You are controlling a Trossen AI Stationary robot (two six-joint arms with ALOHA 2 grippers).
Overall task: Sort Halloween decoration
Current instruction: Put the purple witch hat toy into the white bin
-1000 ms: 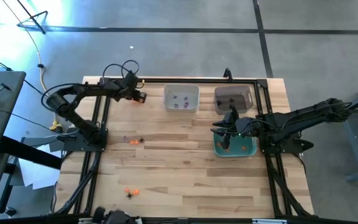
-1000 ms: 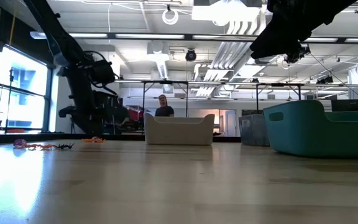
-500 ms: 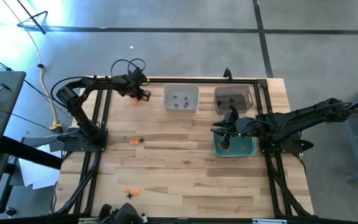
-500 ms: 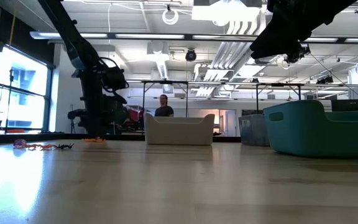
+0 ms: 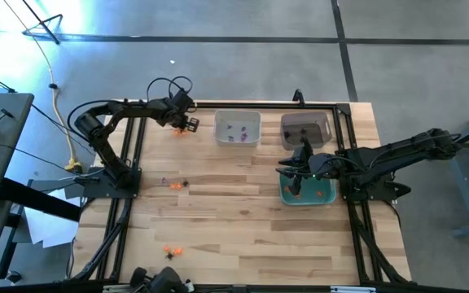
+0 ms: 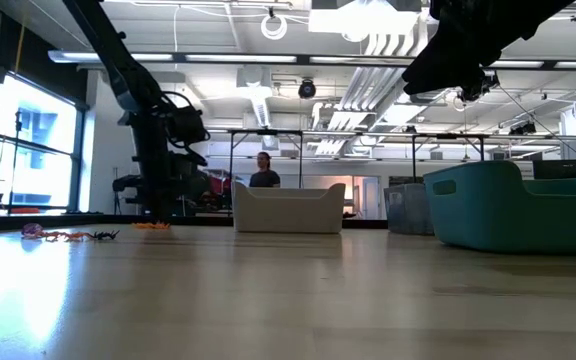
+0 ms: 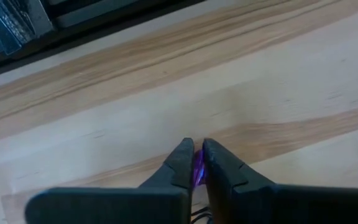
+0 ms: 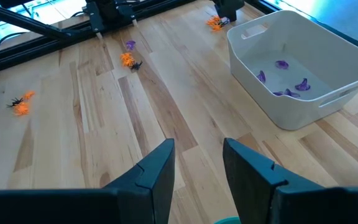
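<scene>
The Halloween decoration is tiny orange, purple and black trinkets. One purple trinket (image 7: 198,169) sits between the fingers of my left gripper (image 5: 189,124), which stands shut at the table's far left, close beside an orange trinket (image 5: 178,130). A small cluster (image 5: 173,185) lies at mid left on the wood and another (image 5: 171,251) near the front edge. My right gripper (image 5: 295,185) hangs open above the teal bin (image 5: 326,198), holding nothing. My left gripper pinches the purple trinket (image 7: 198,169) between its two fingers (image 7: 180,163). The fingers come steeply from above, with their tips down at the tabletop. Only a thin purple strip shows in the gap, so which part of the trinket they have cannot be told.
A white bin (image 5: 237,129) with purple trinkets (image 8: 284,81) stands right of my left gripper, and a dark bin (image 5: 305,130) beyond it. The teal bin holds orange pieces. A black frame (image 5: 218,103) runs along the far edge. A person (image 6: 263,172) is in the room behind.
My left gripper has gone a little toward the white bin, tipped to point more steeply down and sunk to the tabletop beside the orange trinket; for the last half second it has kept still.
</scene>
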